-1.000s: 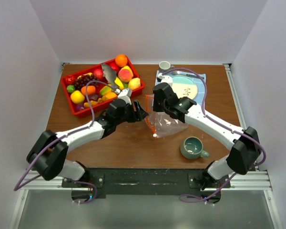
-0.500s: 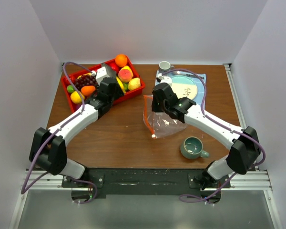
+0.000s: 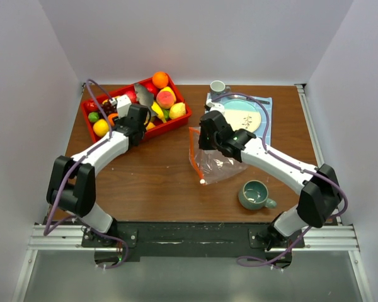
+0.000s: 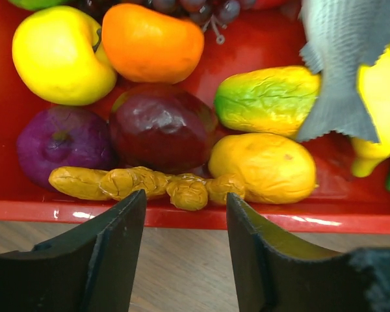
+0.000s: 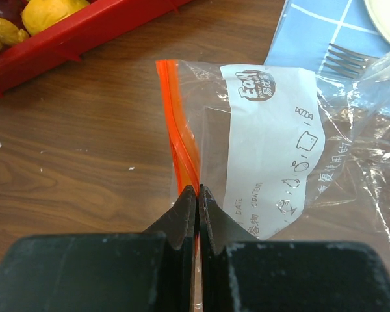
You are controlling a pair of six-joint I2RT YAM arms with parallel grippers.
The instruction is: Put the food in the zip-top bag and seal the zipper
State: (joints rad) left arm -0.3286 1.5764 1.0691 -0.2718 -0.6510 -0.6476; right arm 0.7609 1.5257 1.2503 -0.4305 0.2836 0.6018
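Observation:
The food fills a red tray (image 3: 179, 121) at the back left. In the left wrist view I see a lemon (image 4: 62, 55), an orange piece (image 4: 151, 42), a dark red fruit (image 4: 159, 127), a purple piece (image 4: 62, 146), a yellow-orange mango (image 4: 263, 168), a green-yellow piece (image 4: 266, 99) and a knobbly ginger root (image 4: 133, 184). My left gripper (image 4: 185, 218) is open and empty at the tray's near rim (image 4: 182, 214). The zip-top bag (image 3: 217, 160) lies mid-table. My right gripper (image 5: 196, 192) is shut on its orange-red zipper (image 5: 179, 123). The white slider (image 3: 203, 181) sits at the bag's near end.
A grey toy fish (image 4: 348, 58) lies over the food in the tray. A blue cloth (image 3: 264, 110) with a plate (image 3: 242, 113) and a fork (image 5: 341, 64) lies at the back right. A white cup (image 3: 218, 86) stands behind it. A green mug (image 3: 255, 194) stands near front right.
My left arm has swung from beside the bag back left to the tray's near edge. My right gripper keeps its hold on the zipper, lifting the bag's edge slightly.

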